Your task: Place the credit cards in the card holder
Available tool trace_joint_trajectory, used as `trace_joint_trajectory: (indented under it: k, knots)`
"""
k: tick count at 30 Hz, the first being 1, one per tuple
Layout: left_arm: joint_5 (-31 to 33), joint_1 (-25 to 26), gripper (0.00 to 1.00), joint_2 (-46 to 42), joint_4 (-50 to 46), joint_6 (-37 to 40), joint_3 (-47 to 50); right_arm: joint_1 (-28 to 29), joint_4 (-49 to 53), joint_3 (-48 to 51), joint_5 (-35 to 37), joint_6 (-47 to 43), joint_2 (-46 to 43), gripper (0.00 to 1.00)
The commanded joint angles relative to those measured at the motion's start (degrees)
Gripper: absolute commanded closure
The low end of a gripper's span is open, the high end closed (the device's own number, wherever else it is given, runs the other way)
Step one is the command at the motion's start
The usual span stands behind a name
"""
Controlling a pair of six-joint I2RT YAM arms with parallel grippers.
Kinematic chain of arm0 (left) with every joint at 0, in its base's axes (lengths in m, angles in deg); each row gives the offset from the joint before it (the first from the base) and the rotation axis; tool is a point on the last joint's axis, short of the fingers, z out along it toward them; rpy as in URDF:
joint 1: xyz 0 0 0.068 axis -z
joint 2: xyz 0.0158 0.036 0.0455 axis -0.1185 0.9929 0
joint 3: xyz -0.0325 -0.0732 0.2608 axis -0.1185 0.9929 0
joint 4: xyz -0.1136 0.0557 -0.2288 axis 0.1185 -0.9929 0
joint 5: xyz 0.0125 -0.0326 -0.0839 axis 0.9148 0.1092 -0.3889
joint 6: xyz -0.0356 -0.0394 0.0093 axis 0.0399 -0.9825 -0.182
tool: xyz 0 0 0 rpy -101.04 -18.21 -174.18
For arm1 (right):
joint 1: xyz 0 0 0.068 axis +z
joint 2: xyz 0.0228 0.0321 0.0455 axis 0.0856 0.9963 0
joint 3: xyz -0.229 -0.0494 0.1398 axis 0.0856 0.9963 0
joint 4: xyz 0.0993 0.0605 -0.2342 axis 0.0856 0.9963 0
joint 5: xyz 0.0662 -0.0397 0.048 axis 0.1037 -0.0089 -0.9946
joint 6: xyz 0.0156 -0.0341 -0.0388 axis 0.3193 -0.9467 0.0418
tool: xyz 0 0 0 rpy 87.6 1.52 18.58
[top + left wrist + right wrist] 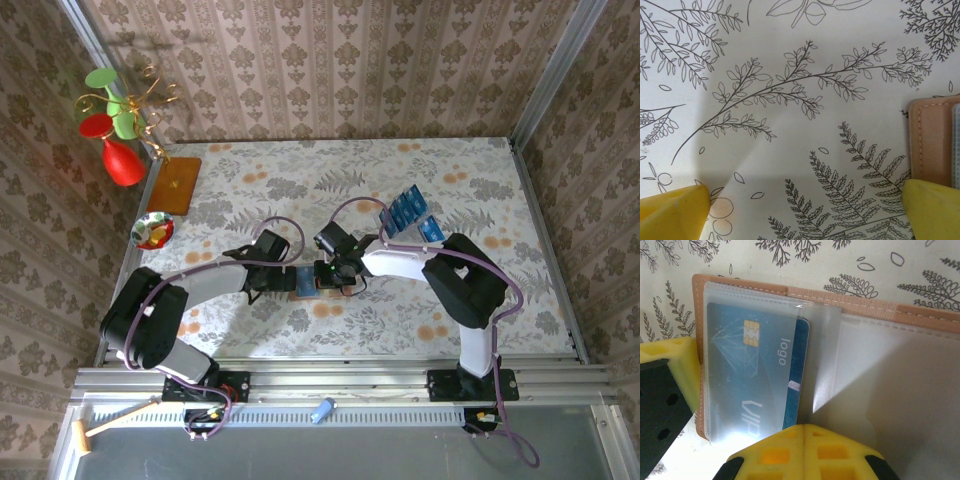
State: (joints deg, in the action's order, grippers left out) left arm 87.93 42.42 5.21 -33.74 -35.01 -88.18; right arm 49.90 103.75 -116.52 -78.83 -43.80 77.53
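Beside the edge of the card holder (932, 145), bare tablecloth (790, 55).

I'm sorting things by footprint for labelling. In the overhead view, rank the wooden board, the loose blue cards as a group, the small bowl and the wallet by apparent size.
1. loose blue cards and wooden board: about alike, so no ranking between them.
2. small bowl.
Unranked: wallet, partly hidden.
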Motion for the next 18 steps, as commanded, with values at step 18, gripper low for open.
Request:
trace_joint_trajectory:
  k: [18]
  knots:
    - [-3.90, -2.64, 0.00, -8.10, -2.15, 1.57, 0.07, -6.85, 3.88, 4.93, 2.14, -1.34, -12.98, 0.76]
